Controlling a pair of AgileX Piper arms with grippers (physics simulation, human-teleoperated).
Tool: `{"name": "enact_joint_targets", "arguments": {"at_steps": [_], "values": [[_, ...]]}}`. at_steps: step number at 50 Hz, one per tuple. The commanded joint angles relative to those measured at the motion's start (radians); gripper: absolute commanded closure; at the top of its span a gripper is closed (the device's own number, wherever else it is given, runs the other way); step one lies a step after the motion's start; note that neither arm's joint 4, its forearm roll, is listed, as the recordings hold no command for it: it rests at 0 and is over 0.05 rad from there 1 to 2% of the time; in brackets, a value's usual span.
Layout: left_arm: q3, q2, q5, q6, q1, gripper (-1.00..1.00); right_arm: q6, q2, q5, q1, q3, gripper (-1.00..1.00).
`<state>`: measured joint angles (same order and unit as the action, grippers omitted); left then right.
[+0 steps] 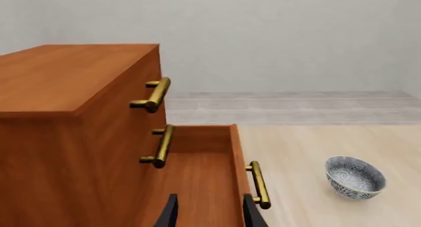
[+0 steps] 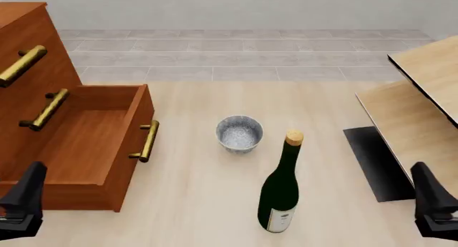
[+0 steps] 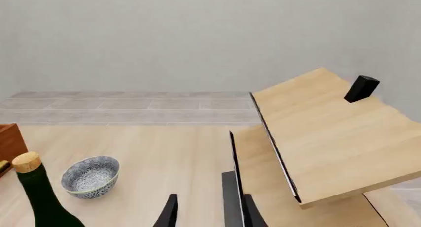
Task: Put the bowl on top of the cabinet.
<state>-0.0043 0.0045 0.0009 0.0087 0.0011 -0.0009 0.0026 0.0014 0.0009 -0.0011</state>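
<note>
The bowl (image 2: 239, 133), small with a blue-and-white speckle, stands upright on the table's middle, right of the cabinet (image 2: 29, 59). The left wrist view shows the bowl (image 1: 355, 177) beyond the open drawer (image 1: 197, 178) and the cabinet's flat top (image 1: 66, 74). My left gripper (image 1: 210, 214) is open and empty, low at the near left (image 2: 25, 201), over the drawer's near end. My right gripper (image 3: 209, 214) is open and empty at the near right (image 2: 433, 204). From there the bowl (image 3: 90, 177) sits ahead, far from the fingers.
A dark wine bottle (image 2: 280, 188) with a cork stands just in front of the bowl, slightly right. The cabinet's lowest drawer (image 2: 86, 140) is pulled out, its brass handle (image 2: 148, 141) near the bowl. Pale black-edged furniture (image 2: 415, 107) fills the right side.
</note>
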Motion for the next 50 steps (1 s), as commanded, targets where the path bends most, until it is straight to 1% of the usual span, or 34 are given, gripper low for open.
{"name": "enact_joint_targets", "arguments": {"at_steps": [1,6,16,24,27,28,30,31,32,38,39,42,43,45,48,50], "values": [[-0.001,0.027,-0.035,0.003,-0.025,-1.0,0.002,0.008,-0.006,-0.004,0.0,-1.0],[-0.002,0.052,-0.058,-0.005,-0.032,-1.0,0.002,0.013,-0.009,-0.002,0.0,-1.0],[-0.004,0.041,-0.043,-0.012,-0.027,-1.0,0.008,0.004,-0.001,0.003,0.001,-1.0],[-0.02,0.047,-0.039,-0.029,-0.061,-1.0,0.013,0.002,0.0,0.003,0.0,-1.0],[-0.014,0.094,-0.084,-0.006,-0.077,-1.0,0.015,0.001,-0.001,0.003,0.0,-1.0],[-0.017,0.11,-0.099,-0.005,-0.107,-1.0,0.015,0.001,-0.001,0.003,0.0,-1.0],[-0.02,0.123,-0.111,-0.004,-0.108,-1.0,0.014,0.001,-0.001,0.004,0.0,-1.0],[-0.034,0.166,-0.143,0.004,-0.112,-1.0,0.015,0.001,-0.001,0.006,0.001,-1.0],[-0.04,0.177,-0.154,0.008,-0.115,-1.0,0.014,0.001,-0.001,0.006,0.001,-1.0],[-0.067,0.264,-0.216,0.004,-0.16,-1.0,0.017,0.002,-0.002,0.007,0.001,-1.0],[-0.072,0.308,-0.247,0.011,-0.194,-1.0,0.017,0.003,-0.003,0.008,0.001,-1.0],[-0.076,0.335,-0.27,0.013,-0.206,-1.0,0.017,0.003,-0.003,0.007,0.001,-1.0],[-0.082,0.362,-0.286,0.017,-0.223,-1.0,0.018,0.003,-0.004,0.006,0.001,-1.0],[-0.092,0.398,-0.308,-0.007,-0.246,-1.0,0.019,0.003,-0.004,0.006,0.0,-1.0],[-0.098,0.454,-0.351,0.004,-0.28,-1.0,0.02,0.001,-0.004,0.004,0.001,-1.0],[-0.099,0.473,-0.364,0.011,-0.282,-1.0,0.021,0.001,-0.005,0.003,0.001,-1.0]]}}
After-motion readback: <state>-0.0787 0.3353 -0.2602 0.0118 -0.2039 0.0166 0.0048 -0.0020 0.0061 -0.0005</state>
